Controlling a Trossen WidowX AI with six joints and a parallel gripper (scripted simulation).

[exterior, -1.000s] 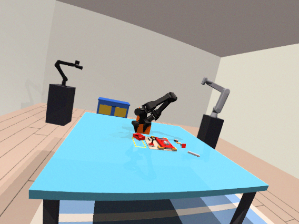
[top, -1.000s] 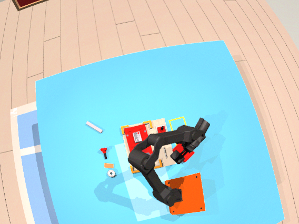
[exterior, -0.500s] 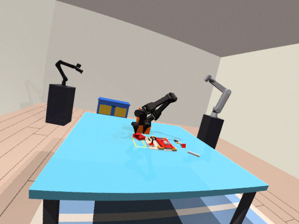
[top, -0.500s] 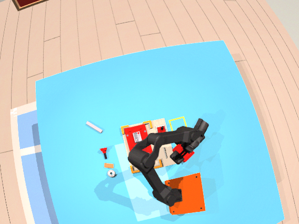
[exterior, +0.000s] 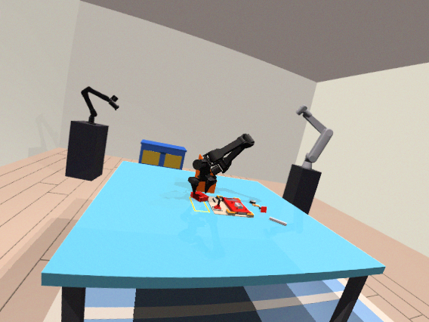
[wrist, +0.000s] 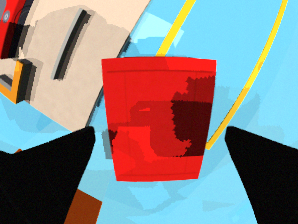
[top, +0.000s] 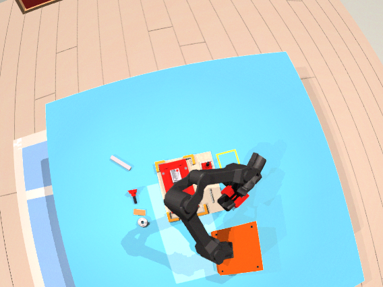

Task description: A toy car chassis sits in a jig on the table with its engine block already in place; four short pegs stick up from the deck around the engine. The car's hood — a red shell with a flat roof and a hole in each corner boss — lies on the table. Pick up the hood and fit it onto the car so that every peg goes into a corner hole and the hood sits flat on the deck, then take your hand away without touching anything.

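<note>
The red hood [top: 241, 201] [exterior: 199, 196] [wrist: 145, 165] lies on the table beside the jig board, its flat roof facing up in the wrist view. My gripper [top: 235, 197] [exterior: 201, 191] [wrist: 161, 133] is open and empty above the hood, with one finger to each side and a gap at both sides. The red chassis [top: 168, 168] [exterior: 230, 202] [wrist: 6, 42] sits in the jig [top: 203, 156] [wrist: 110, 30] between orange-yellow corner brackets. The engine block [top: 175, 175] [exterior: 239, 205] is on its deck. My arm hides part of the chassis; the pegs are too small to tell apart.
A yellow outline [top: 226, 151] [exterior: 202, 212] [wrist: 261, 65] lies by the hood. A red part with a black knob [top: 207, 165] stands on the board. A white bar [top: 121, 162] [exterior: 278, 221], a red-and-black piece [top: 133, 193], an orange block [top: 139, 212] and a ring [top: 139, 221] lie beyond the chassis.
</note>
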